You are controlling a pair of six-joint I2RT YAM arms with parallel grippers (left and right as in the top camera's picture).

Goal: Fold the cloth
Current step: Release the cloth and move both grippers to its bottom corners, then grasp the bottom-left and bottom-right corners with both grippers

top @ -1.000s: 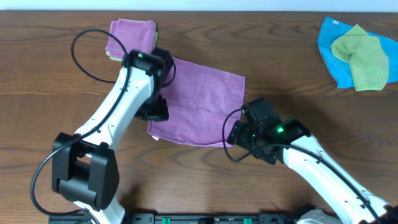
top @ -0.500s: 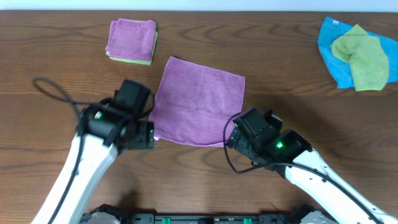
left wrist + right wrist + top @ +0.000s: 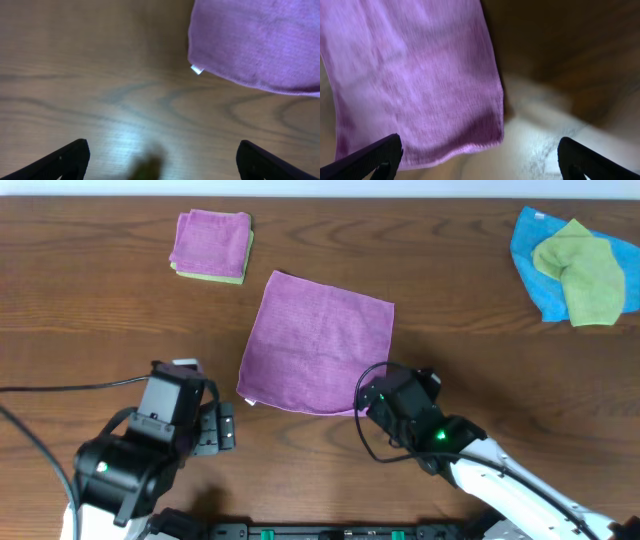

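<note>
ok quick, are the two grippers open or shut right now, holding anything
left gripper: open, holding nothing, above the table beside the purple cloth
right gripper: open, holding nothing, at the cloth's edge

Spread cloth [image 3: 318, 345]: flat at the centre of the table [image 3: 480, 360].
Folded stack [image 3: 210, 246]: behind-left of it, apart.
Crumpled pile [image 3: 575, 265]: far right, rear.
Left gripper [image 3: 160, 159]: before near-left corner.
Right gripper [image 3: 480, 155]: at near-right corner.

A folded purple cloth [image 3: 210, 242] lies at the upper left of the frame, stacked on a folded green cloth [image 3: 215, 279] whose edge shows beneath it. At the upper right, a crumpled green cloth [image 3: 588, 270] rests on a blue cloth [image 3: 522, 240]. All lie on the dark wooden bench [image 3: 470, 350].
</note>
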